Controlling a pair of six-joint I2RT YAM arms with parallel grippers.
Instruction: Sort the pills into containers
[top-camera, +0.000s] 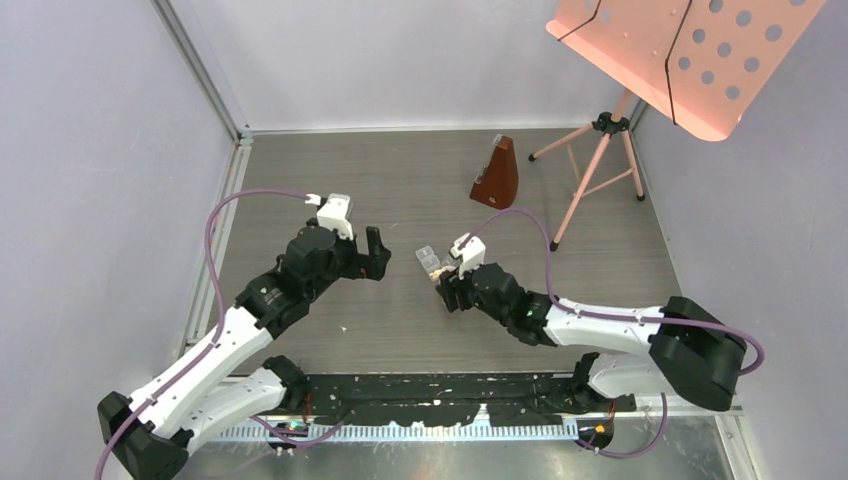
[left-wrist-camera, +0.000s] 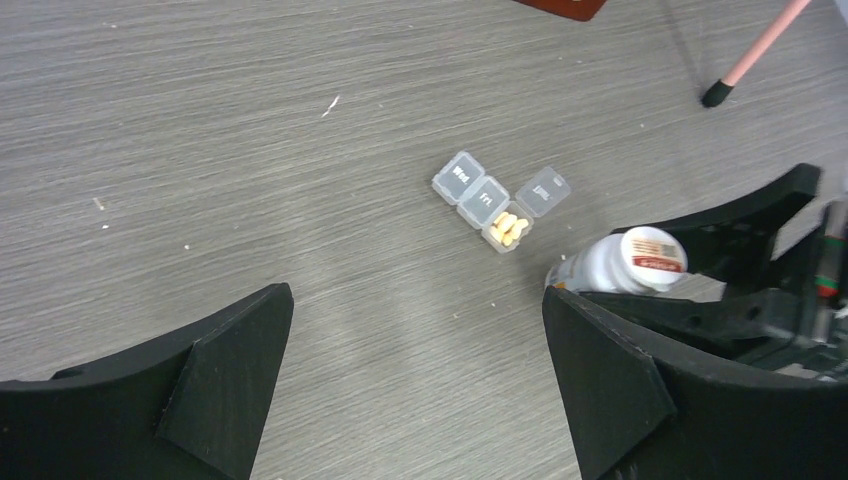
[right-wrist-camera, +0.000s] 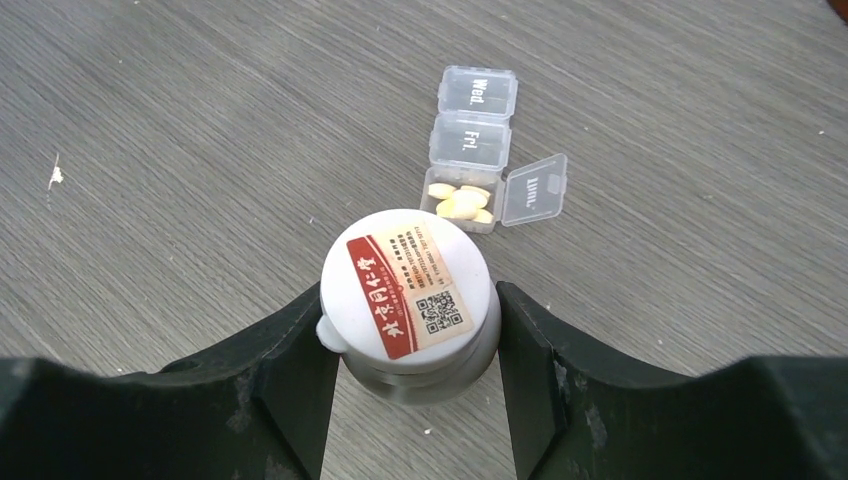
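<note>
- The right gripper (right-wrist-camera: 410, 335) is closed partway on a white bottle (right-wrist-camera: 410, 300). A black finger (right-wrist-camera: 295, 360) presses each side of it, at 9 and 3 o'clock in the right wrist view.
- The bottle's round end, with its red and white label, faces that camera. In the left wrist view the bottle (left-wrist-camera: 620, 262) sits tilted, with its other end toward the box. I cannot tell whether that end is capped.
- The left gripper (left-wrist-camera: 415, 300) is wide open with nothing between its fingers (left-wrist-camera: 215, 375). It hangs over bare table.
- The table (top-camera: 330, 170) is grey wood-grain board with a few pale flecks (left-wrist-camera: 331, 104). Pale lilac walls (top-camera: 90, 150) close it in on three sides.
- A brown metronome (top-camera: 497, 175) stands at the far side, at 1 o'clock from the box in the top view. A pink music stand (top-camera: 680, 50) on a tripod is in the far right corner, at 2 o'clock.
- The clear box (right-wrist-camera: 470, 140) lies flat near the table's middle. It is just beyond the bottle, at about 12 o'clock in the right wrist view and apart from it.
- In the top view the box (top-camera: 430, 262) is between the two grippers. The left gripper (top-camera: 375, 255) is at its 9 o'clock, apart from it, and the right gripper (top-camera: 447, 290) is at its 5 o'clock.
- The box has three compartments in a row. Those marked "Wed." and "Fri." are closed.
- The compartment nearest the bottle has its lid (right-wrist-camera: 533, 188) flipped out toward 3 o'clock.
- The pills (right-wrist-camera: 460, 200), several yellowish ovals, lie heaped in that open compartment.
</note>
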